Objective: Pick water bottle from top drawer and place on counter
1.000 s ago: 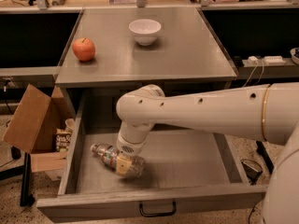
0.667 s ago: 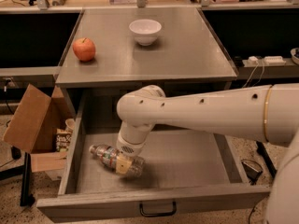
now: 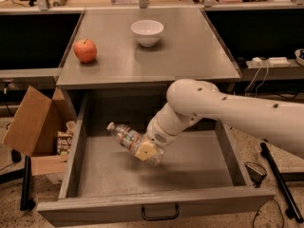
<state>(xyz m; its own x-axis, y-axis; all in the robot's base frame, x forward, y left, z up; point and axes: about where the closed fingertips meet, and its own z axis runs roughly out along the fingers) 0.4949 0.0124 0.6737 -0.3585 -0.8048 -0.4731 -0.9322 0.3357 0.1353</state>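
Half the water bottle [image 3: 124, 136] hidden under clamped jaws; above top drawer [image 3: 95, 213].

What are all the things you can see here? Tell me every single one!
apple: one, red, on the left side of the counter
bowl: one, white, on the counter towards the back
counter: one, grey, above the drawer
drawer: one, grey, pulled open below the counter
water bottle: one, clear with a white cap, tilted over the drawer floor, held by the gripper
cardboard box: one, brown, open, on the floor left of the drawer
power strip: one, white, on the ledge at the right
arm: one, white, reaching in from the right
gripper: one, white with a yellowish pad, in the open drawer, closed on the water bottle
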